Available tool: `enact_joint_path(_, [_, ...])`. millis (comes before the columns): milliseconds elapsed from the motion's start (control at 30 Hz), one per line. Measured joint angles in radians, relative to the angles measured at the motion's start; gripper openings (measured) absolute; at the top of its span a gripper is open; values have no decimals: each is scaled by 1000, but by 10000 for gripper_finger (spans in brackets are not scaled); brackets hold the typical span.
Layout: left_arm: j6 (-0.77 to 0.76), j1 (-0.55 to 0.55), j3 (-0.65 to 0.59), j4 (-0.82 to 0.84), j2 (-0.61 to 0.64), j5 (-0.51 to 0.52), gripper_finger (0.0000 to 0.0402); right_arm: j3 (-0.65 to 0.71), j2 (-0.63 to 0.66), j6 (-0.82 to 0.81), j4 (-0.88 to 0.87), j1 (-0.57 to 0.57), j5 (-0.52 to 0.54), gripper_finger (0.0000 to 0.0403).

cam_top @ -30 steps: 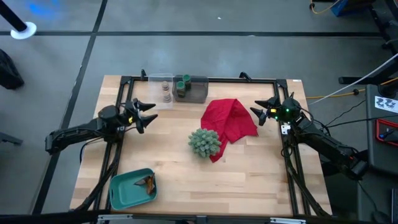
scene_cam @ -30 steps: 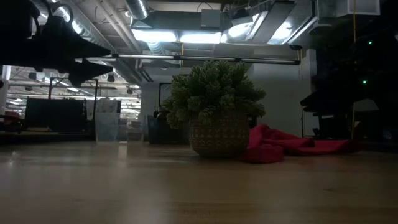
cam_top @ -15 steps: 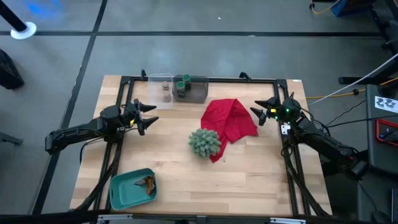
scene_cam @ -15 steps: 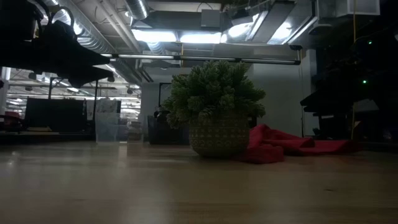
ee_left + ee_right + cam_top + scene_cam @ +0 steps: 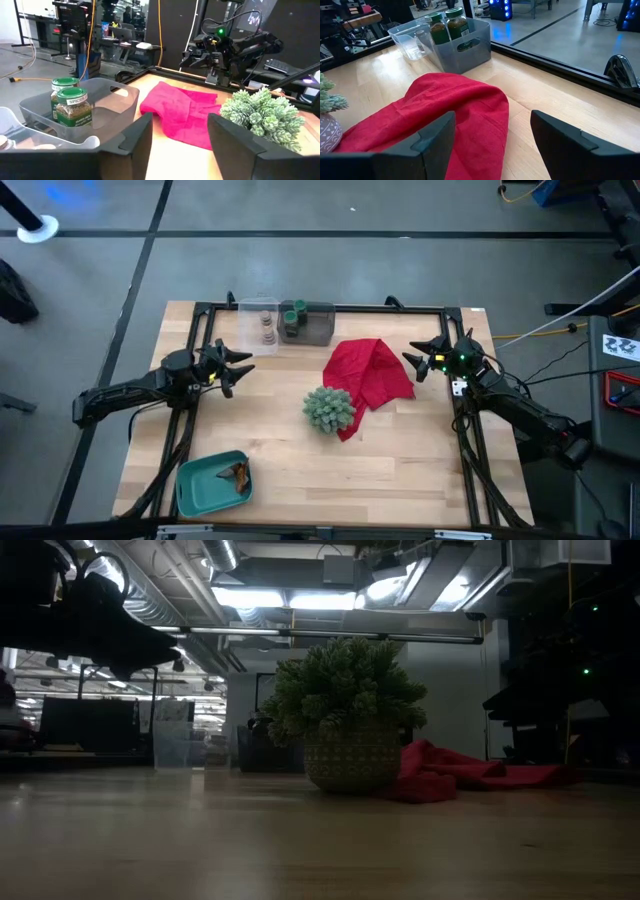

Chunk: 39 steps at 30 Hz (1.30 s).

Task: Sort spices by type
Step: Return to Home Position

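Note:
Two jars with green lids (image 5: 70, 102) stand in a grey bin (image 5: 312, 326) at the table's far edge. Beside it, a clear bin (image 5: 260, 320) holds tan-brown jars (image 5: 268, 332). Orange and brown packets (image 5: 237, 473) lie in a teal tray (image 5: 200, 490) near the front left corner. My left gripper (image 5: 236, 365) hovers open, near of the clear bin, pointing toward the table's right. My right gripper (image 5: 410, 361) hovers open just right of the red cloth (image 5: 370, 372). Both wrist views show the open fingers holding nothing.
A spiky green ball plant (image 5: 328, 408) in a woven pot stands mid-table, with the red cloth bunched against its far right side. A black frame rail (image 5: 320, 307) runs around the table. Bare wood shows between the tray and the plant.
My left gripper has sunk slightly and its wrist has turned a little, as the low view's silhouette shows. Nothing else has moved.

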State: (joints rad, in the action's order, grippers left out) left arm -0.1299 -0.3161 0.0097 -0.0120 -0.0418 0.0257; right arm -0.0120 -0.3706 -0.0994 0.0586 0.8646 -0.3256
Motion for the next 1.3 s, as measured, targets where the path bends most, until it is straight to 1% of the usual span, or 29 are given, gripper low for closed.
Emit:
enact_joint_path(267, [0,0,0,0,0,0,119,0,0,0,0,0,0,257])
enact_joint_path(433, [35,-1,0,0,0,0,99,0,0,0,0,0,0,257])
enact_joint_path(533, [56,-1,0,0,0,0,96,0,0,0,0,0,0,257])
enact_joint_path(1300, [56,-1,0,0,0,0,100,0,0,0,0,0,0,257])
